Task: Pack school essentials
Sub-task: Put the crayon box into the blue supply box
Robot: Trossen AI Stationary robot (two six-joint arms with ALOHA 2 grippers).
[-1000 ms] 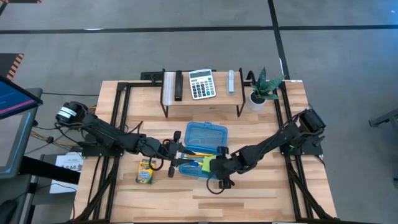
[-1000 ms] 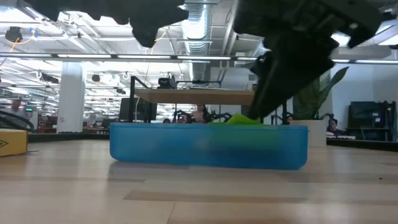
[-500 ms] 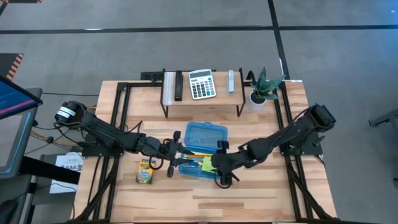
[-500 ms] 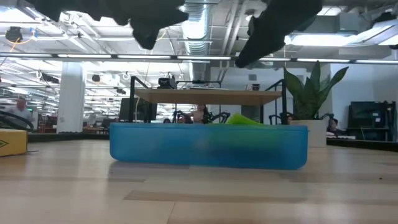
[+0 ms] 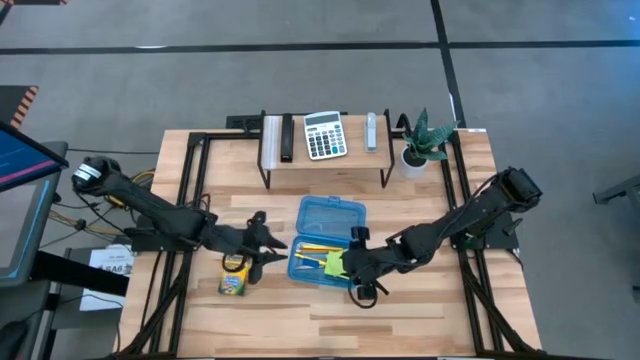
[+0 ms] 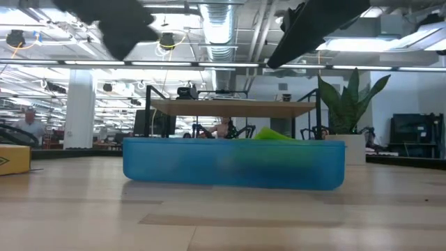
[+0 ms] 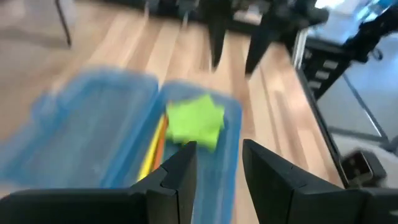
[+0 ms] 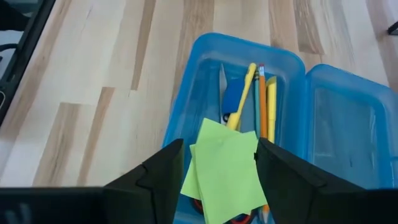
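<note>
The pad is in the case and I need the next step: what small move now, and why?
Probably lower the left gripper onto the crayon box: it lies on the table outside the case, while the pad rests inside below the open right gripper.

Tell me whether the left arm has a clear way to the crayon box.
Probably yes. The left tool hovers right beside the crayon box, which lies alone on bare table, outside the blue case; nothing sits between them.

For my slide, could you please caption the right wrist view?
Open right gripper above sticky notes and pencils in the blue box.
</note>
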